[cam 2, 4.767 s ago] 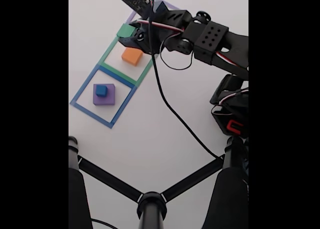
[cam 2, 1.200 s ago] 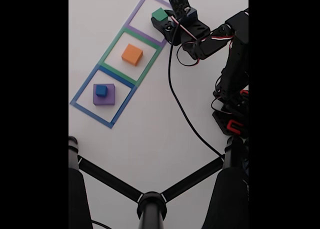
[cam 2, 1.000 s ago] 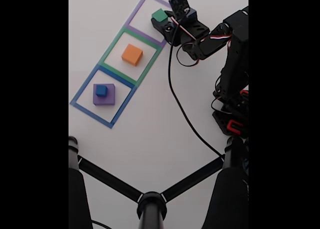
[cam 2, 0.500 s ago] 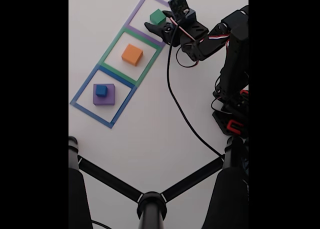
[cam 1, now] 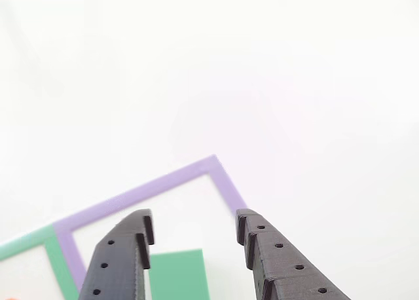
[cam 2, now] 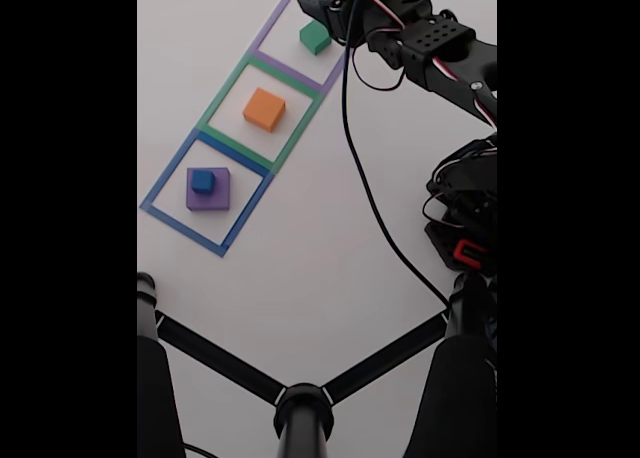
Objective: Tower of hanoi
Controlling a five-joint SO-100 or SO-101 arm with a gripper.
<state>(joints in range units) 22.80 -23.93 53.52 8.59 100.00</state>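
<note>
Since a moment ago the arm has lifted and swung toward the top of the fixed view, leaving the green block sitting alone inside the purple taped square; half a second back the fingers were down beside it. Now the gripper hangs above the bench with its fingers apart and nothing between them, and in the other view the green block shows just below and between the tips, clear of both (so it looks properly let go). As for the puzzle, I'd judge it past the middle: the orange block sits by itself in the green taped square, while the small blue cube rests on top of the purple block in the blue taped square. Nothing is stacked into a full tower yet, but only a few moves are left; the blue cube probably has to come off the purple block next, though which square it should go to I can't say from here. Apart from the green block and the arm, the other blocks lie just as they did in the earlier pictures.
</note>
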